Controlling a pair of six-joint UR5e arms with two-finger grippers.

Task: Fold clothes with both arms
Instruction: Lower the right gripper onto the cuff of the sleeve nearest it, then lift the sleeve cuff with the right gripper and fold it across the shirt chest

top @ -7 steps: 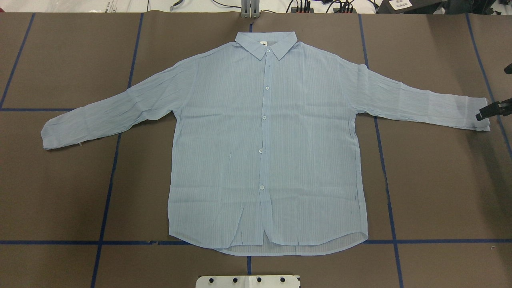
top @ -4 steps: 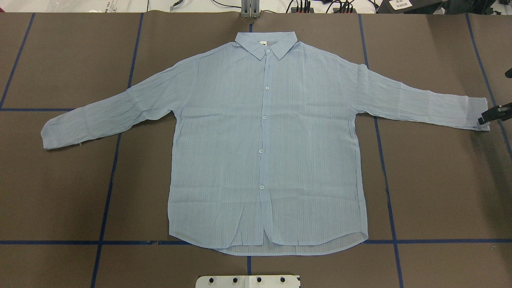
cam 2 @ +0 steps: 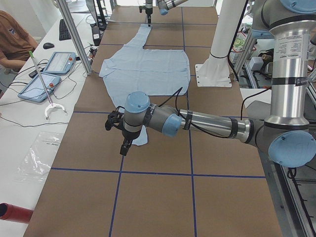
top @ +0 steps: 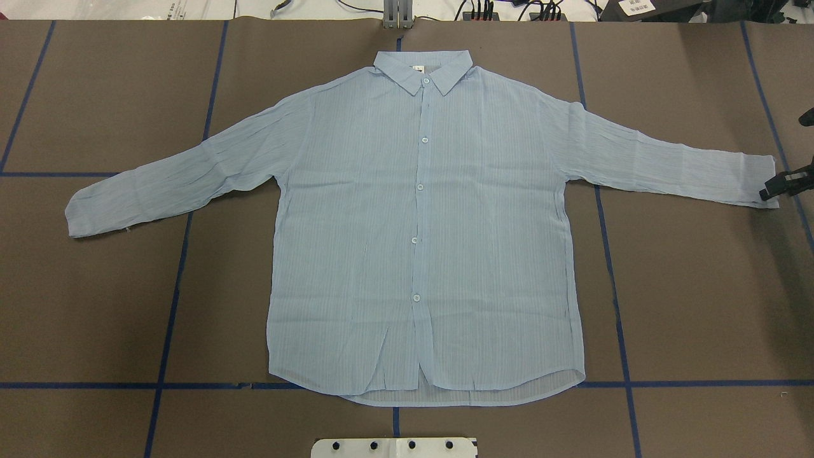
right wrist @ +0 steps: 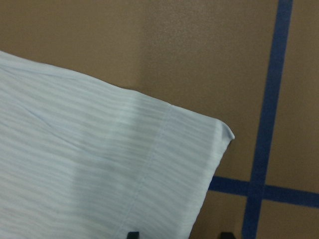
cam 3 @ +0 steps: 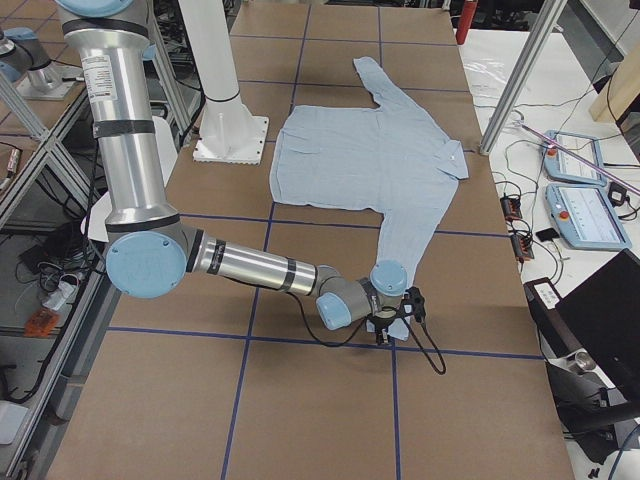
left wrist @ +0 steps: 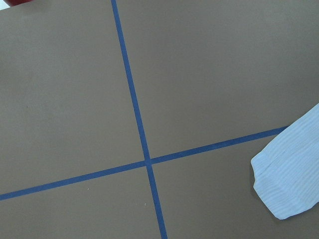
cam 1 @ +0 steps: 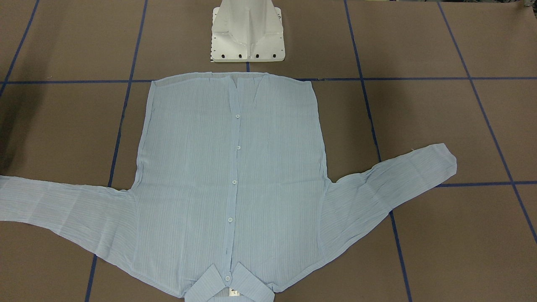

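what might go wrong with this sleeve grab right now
1. The right gripper has its fingers straddling only the edge of the right cuff; the thin fabric may slip out.
2. The left cuff sits at the edge of the left wrist view, so the left gripper seems not lined up; lifting one side alone could skew the flat shirt.

Bright, even light; faint soft shadows; little glare

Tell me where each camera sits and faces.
Front-facing: across the table, facing the pedestal; no arms.
Overhead: from behind, down onto shirt; right fingers at edge.
Exterior left: table end; left arm near.
Exterior right: opposite end; right arm near.
Left wrist: down at table, one cuff.
Right wrist: other cuff, fingertips.
All share the shirt.
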